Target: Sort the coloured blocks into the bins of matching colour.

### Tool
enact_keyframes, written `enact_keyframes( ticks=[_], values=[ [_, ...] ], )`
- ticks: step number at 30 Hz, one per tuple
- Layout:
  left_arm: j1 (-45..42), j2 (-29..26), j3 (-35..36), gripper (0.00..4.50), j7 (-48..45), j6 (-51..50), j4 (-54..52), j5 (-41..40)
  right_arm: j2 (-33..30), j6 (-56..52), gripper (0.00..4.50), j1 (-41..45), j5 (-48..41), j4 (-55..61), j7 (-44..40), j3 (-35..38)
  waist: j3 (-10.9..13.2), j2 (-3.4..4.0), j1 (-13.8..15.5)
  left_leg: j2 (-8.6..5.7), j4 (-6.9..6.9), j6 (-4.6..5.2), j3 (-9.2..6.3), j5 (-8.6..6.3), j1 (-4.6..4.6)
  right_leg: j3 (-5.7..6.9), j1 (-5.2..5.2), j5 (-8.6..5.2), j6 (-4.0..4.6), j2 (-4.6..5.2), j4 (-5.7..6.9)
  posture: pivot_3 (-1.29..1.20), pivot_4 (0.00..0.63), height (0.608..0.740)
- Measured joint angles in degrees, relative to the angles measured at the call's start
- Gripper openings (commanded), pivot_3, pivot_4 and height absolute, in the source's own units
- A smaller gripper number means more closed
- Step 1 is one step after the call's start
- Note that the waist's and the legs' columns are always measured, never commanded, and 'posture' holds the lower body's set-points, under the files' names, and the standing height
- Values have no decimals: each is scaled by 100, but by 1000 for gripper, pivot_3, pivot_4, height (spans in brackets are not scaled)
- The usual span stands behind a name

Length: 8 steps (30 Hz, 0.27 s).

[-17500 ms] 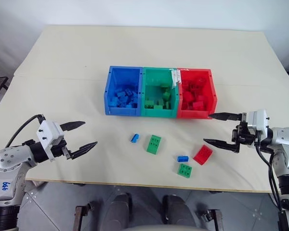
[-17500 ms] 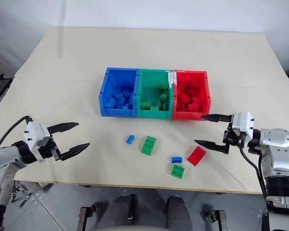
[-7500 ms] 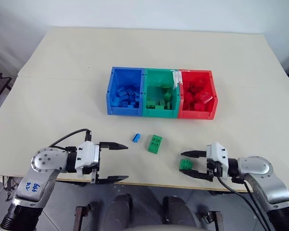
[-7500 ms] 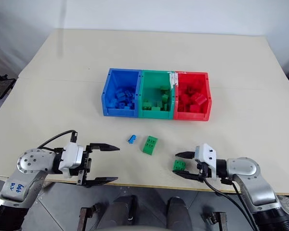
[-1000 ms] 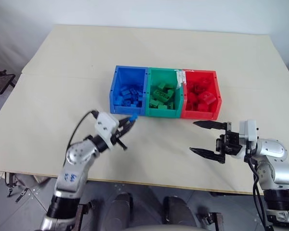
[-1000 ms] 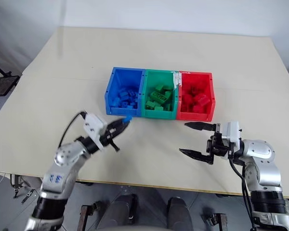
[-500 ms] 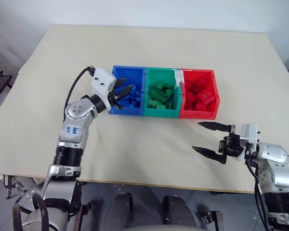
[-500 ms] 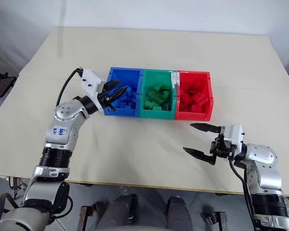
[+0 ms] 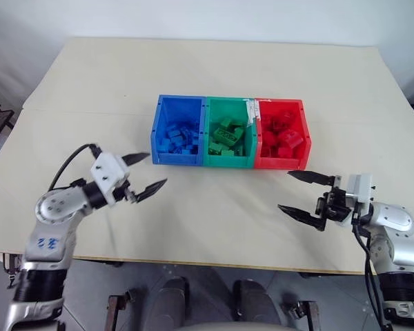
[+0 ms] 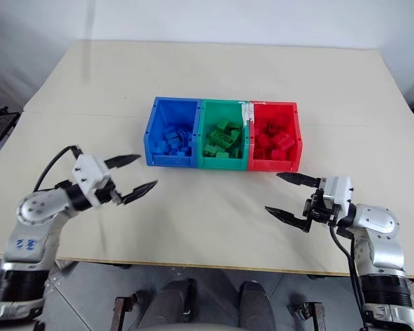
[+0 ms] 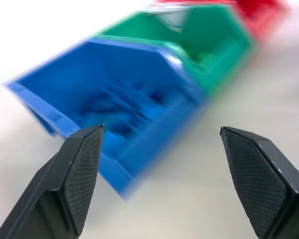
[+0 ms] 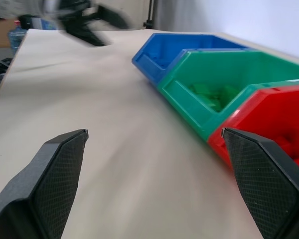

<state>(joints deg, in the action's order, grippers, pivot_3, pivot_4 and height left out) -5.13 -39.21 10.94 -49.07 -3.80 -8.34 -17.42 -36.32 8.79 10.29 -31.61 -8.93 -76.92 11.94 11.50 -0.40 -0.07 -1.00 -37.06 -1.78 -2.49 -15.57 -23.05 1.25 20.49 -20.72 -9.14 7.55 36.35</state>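
Four fingers [image 9: 139,158] spread, three bins [image 9: 228,141] — filled

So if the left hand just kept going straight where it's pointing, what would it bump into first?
Probably the blue bin. The left hand, open and empty, points toward that bin's near wall, with bare table between. Depth is hard to judge, so it might pass just in front.

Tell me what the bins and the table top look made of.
Bins: likely moulded plastic, with smooth, slightly glossy walls in solid blue, green and red. Table: matte beige surface, possibly laminate or painted board; the look does not settle which.
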Motion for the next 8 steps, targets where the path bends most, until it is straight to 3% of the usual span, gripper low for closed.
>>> enact_keyframes(
  ticks=[3,8],
  values=[
    [471,-149,334,3951,-165,-1,36,-78,-192,16,4500,-174,0,-70,-180,126,1,0,47,2,-4,2,-6,-1,-3,4,-2,0,1,0,-3,0,150,740],
    [503,-128,545,3951,-132,52,36,-145,-178,21,4500,-175,-42,-67,-154,211,0,0,50,1,-5,4,-3,0,0,0,-3,1,0,1,3,0,150,740]
  ],
)
